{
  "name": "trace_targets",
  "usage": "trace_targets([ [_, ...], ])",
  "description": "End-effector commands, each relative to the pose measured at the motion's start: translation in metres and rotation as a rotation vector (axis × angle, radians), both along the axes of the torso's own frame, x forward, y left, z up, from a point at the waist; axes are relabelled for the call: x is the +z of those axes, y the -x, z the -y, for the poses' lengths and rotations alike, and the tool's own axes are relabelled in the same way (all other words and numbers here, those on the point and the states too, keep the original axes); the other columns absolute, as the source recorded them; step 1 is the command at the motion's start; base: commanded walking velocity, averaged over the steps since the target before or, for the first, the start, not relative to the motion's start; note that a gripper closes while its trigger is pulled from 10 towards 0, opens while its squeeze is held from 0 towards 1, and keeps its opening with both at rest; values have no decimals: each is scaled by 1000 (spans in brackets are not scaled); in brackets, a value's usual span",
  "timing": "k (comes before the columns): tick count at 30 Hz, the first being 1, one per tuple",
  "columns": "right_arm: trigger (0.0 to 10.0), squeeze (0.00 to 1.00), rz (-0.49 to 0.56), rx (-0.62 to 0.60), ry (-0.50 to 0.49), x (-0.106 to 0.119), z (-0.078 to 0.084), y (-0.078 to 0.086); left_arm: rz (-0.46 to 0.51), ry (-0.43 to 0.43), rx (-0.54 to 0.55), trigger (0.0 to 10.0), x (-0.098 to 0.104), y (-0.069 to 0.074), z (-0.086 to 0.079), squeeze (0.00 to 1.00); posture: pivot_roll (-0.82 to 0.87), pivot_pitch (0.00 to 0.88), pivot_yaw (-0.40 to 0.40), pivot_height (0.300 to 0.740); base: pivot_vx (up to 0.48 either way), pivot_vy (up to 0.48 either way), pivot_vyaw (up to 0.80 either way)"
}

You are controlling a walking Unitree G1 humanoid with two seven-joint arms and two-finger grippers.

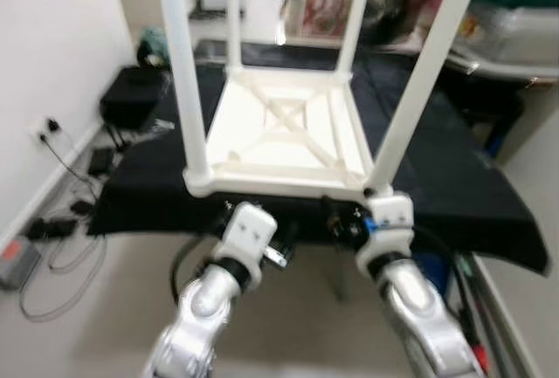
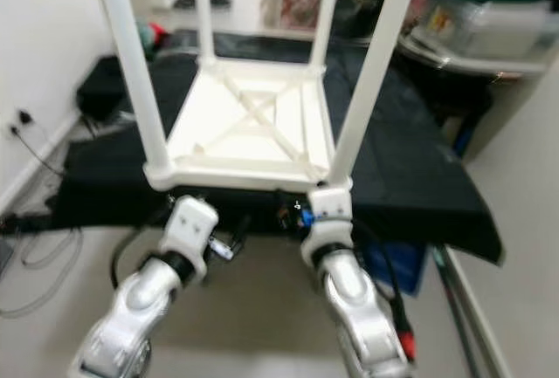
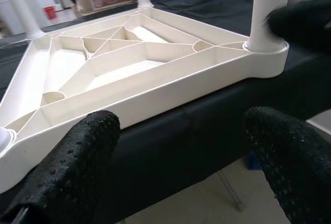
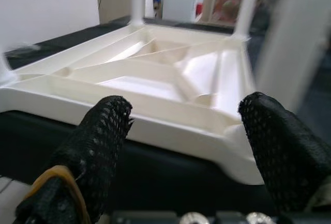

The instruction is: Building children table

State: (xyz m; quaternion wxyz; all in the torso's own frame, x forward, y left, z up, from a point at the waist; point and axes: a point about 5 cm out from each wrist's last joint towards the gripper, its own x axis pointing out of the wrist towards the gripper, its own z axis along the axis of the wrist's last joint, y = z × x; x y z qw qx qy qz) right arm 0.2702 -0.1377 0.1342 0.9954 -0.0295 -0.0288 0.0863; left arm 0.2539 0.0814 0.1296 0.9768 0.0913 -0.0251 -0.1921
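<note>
A white children's table (image 1: 284, 129) is seen turned upside down on a work surface draped in black cloth (image 1: 454, 177), its flat top lying on the cloth and its ribbed underside facing up. Its 4 legs point straight upward — the long axis of each leg is vertical — with a near left leg (image 1: 183, 72) and a near right leg (image 1: 424, 77) rising at the front corners and 2 more at the back. The tabletop is set square to the robot, its near edge running left to right along the cloth's front edge.

Both grippers are held just in front of that near edge. The left gripper (image 3: 181, 177) is spread wide, nothing between its fingers (image 3: 77, 167); the tabletop's near edge is seen just beyond them, apart from the pads. The right gripper (image 4: 186, 146) is likewise spread wide and holds nothing, with the near right corner of the tabletop just ahead of it. Contact with the table cannot be made out for either.

On the floor to the left, cables (image 1: 61, 230) are seen by the wall; storage bins (image 1: 515, 11) are stacked at the back right.
</note>
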Motion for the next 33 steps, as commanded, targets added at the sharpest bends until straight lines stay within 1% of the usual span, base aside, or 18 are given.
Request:
trace_targets([
  [1,10000,0,-4,-31,57,-4,12,-1,-15,26,-12,10000,-2,0,4,0,97,32,-55,740,0,0,0],
  [6,10000,0,45,-47,117,6,21,-8,-17,28,-13,10000,-4,-1,4,0,102,41,-55,740,0,0,0],
  [8,10000,0,144,-45,197,27,24,-15,-18,38,-8,10000,-3,-1,3,0,99,44,-50,740,0,0,0],
  [9,10000,0,144,-45,197,27,24,-15,-18,38,-8,10000,-3,-1,3,0,99,44,-50,740,0,0,0],
  [11,10000,0,267,1,286,55,20,-23,-14,47,-4,10000,-2,-2,2,0,97,44,-49,740,0,0,0],
  [12,10000,0,275,5,291,57,20,-24,-13,47,-4,10000,-2,-2,2,0,97,44,-49,740,0,0,0],
  [14,10000,0,275,5,292,57,19,-24,-14,48,-4,10000,-2,-2,2,0,93,46,-47,740,0,0,0],
  [15,10000,0,269,25,217,70,21,-32,-12,51,-5,10000,-2,-2,2,0,90,46,-50,740,0,0,0],
  [18,10000,0,253,39,149,76,27,-38,-7,58,-7,10000,-1,-3,3,0,89,47,-50,740,0,0,0],
  [20,10000,0,197,-11,157,63,43,-40,-9,64,-8,10000,-1,-4,4,0,90,48,-53,740,0,0,0],
  [22,10000,0,197,-11,157,63,43,-40,-9,64,-8,10000,-1,-4,4,0,90,48,-53,740,0,0,0],
  [23,10000,0,177,-43,171,58,53,-39,-14,67,-14,10000,-1,-4,4,0,89,46,-50,740,0,0,0],
  [24,10000,0,177,-43,171,58,53,-39,-14,67,-14,10000,-1,-4,4,0,89,46,-50,740,0,0,0],
  [25,10000,0,198,-68,222,59,62,-38,-16,69,-22,10000,-1,-4,4,0,85,43,-44,740,0,0,0],
  [26,10000,0,276,-46,359,72,68,-36,-20,68,-33,10000,-2,-6,3,0,80,39,-37,740,0,0,0],
  [30,10000,0,382,142,592,89,60,-28,-23,64,-44,10000,-3,-8,3,0,66,24,-31,740,0,0,0],
  [32,10000,0,390,167,618,89,58,-26,-23,63,-45,10000,-3,-9,4,0,66,24,-31,740,0,0,0],
  [33,10000,0,421,204,731,88,56,-23,-26,62,-46,10000,-4,-10,3,0,57,7,-24,740,0,0,0],
])
